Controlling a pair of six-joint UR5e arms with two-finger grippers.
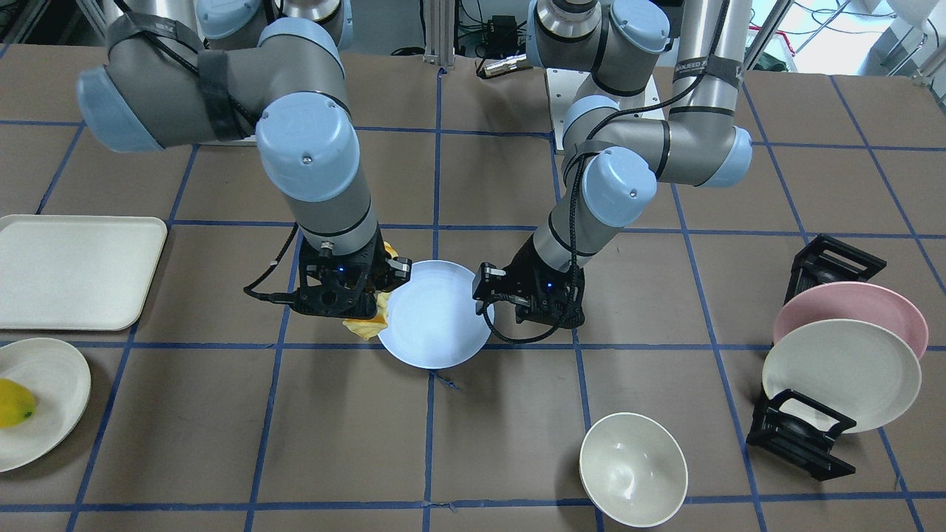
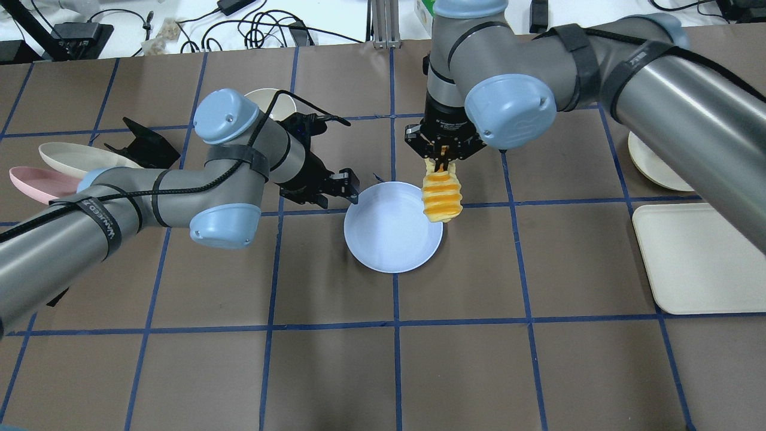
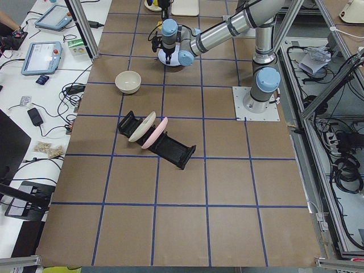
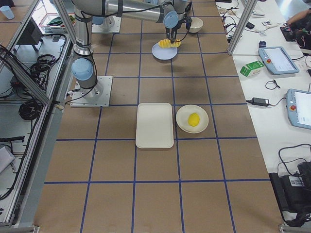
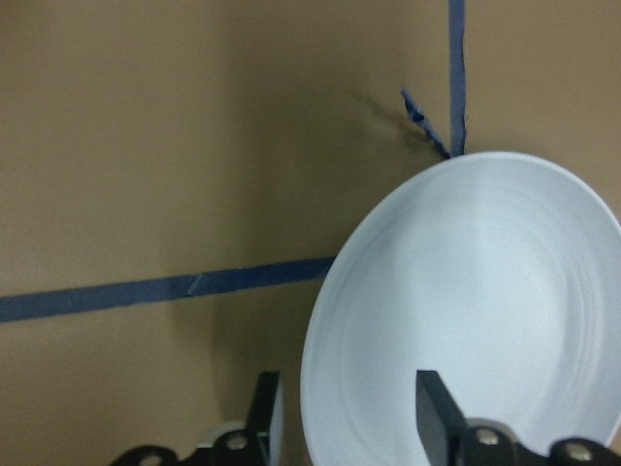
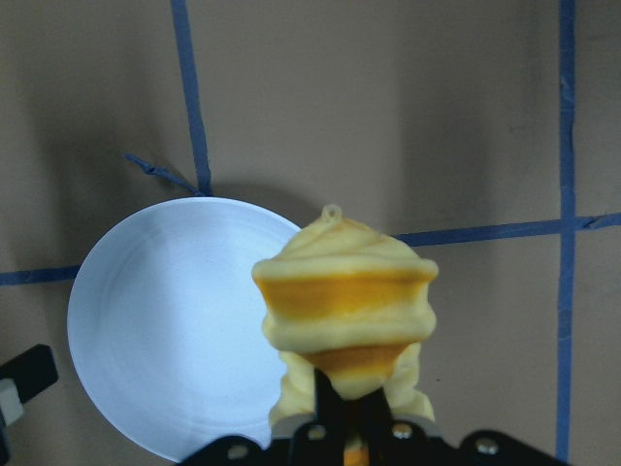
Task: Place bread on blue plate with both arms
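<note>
The pale blue plate point(image 2: 392, 230) lies flat on the table; it also shows in the front view point(image 1: 436, 318). My right gripper point(image 2: 443, 157) is shut on one end of the bread point(image 2: 441, 197), a ridged yellow-orange loaf that hangs down over the plate's edge. In the right wrist view the bread point(image 6: 344, 301) hangs over the plate point(image 6: 175, 330). My left gripper point(image 2: 350, 182) is open at the plate's opposite rim. In the left wrist view its fingers point(image 5: 267, 417) straddle the rim of the plate point(image 5: 466, 311).
A cream tray point(image 1: 74, 270) and a cream plate point(image 1: 52, 414) with a smooth yellow fruit point(image 1: 13, 403) lie on my right side. A white bowl point(image 1: 632, 469) stands at the far edge. A pink plate point(image 1: 850, 307) and a cream plate point(image 1: 842, 373) lean in a black rack on my left side.
</note>
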